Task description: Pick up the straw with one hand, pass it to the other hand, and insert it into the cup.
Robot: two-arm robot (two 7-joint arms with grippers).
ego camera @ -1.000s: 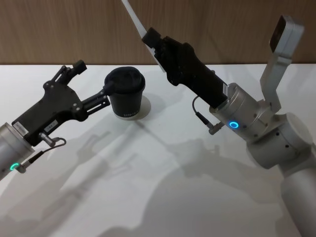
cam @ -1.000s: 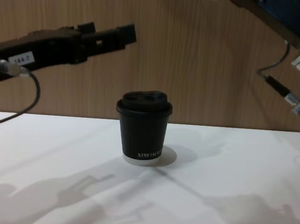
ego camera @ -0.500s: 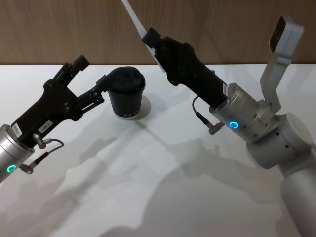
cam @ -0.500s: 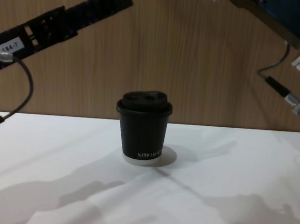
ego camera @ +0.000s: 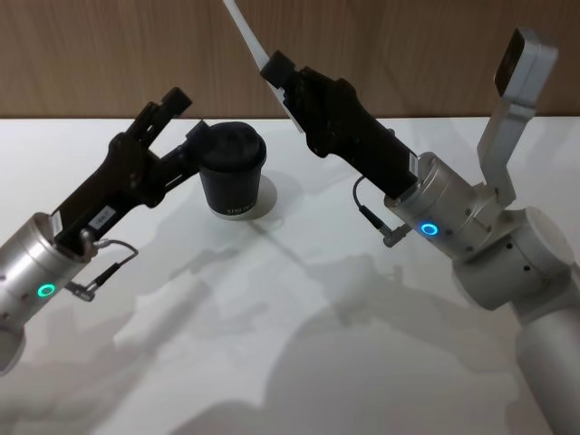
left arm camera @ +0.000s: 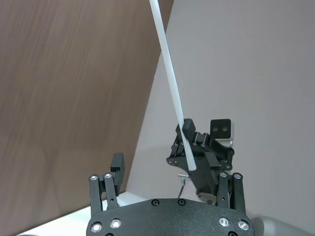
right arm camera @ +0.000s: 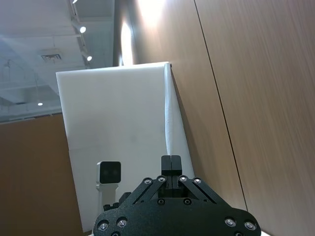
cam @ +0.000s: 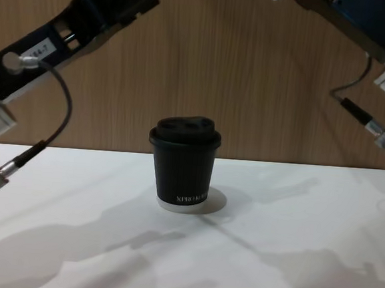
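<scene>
The white straw is gripped in the right hand, whose fingers are closed tight against it. In the right wrist view the two fingers are seen pressed together with no gap between them. The straw is held raised above the bench, tilted, with most of its length rising past the fingertips toward the wood-panelled wall. A short end projects beneath the fingers. The right hand is placed above and to the right of the cup, well clear of it.

The black paper cup is stood upright on the bench, with its domed lid fitted and small white lettering near its base.

The left hand is raised on the left of the cup, and its fingers are spread wide with nothing between them. From the head view one finger appears over the lid's edge, yet from the chest view the left arm is seen well above the cup and apart from it. In the left wrist view the straw and the right hand are seen farther off, beyond the spread fingers.
</scene>
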